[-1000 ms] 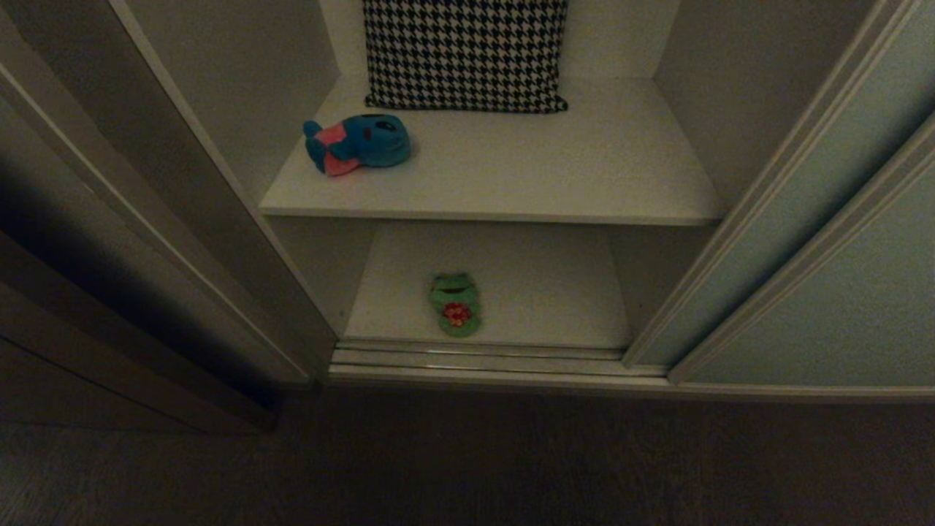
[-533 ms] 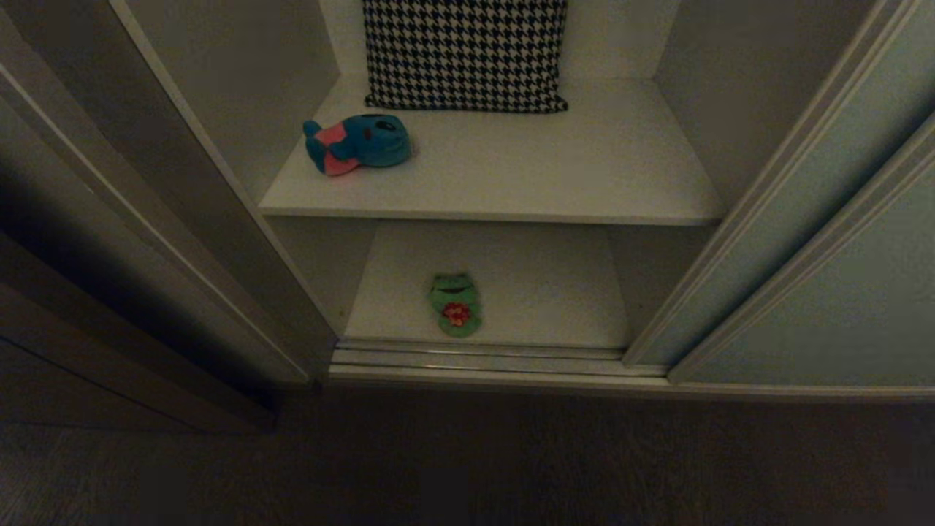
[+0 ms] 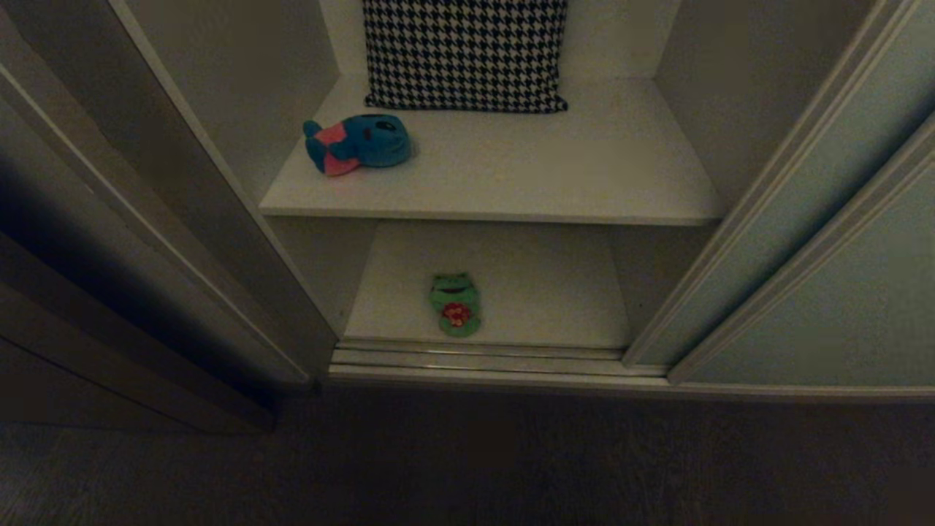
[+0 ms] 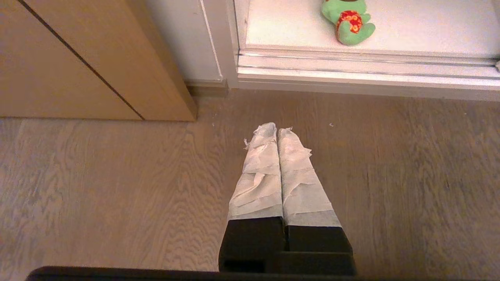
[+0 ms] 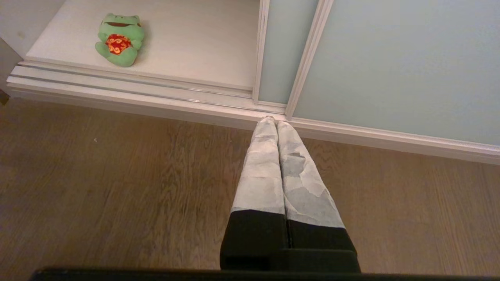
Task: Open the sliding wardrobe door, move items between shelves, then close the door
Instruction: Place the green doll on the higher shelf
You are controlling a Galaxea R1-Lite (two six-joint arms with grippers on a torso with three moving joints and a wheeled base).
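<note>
The sliding wardrobe door [image 3: 789,241] stands slid to the right, overlapping its twin [image 3: 862,307], so the compartment is open. On the upper shelf [image 3: 511,190] the blue creature with a pink top [image 3: 358,142] lies on its side. The green frog [image 3: 455,303] lies on the lower shelf [image 3: 540,292] near the front track; the frog [image 4: 348,21] [image 5: 119,39] shows in both wrist views. Neither arm is in the head view. My left gripper [image 4: 277,128] hangs shut and empty over the wood floor. My right gripper [image 5: 275,121] is shut and empty, its tips near the door track.
A black-and-white houndstooth cushion [image 3: 465,55] leans at the back of the upper shelf. A wooden cabinet [image 4: 78,58] stands left of the wardrobe. The metal sliding track [image 3: 482,358] runs along the wardrobe's bottom front. Wood floor [image 3: 467,460] lies before it.
</note>
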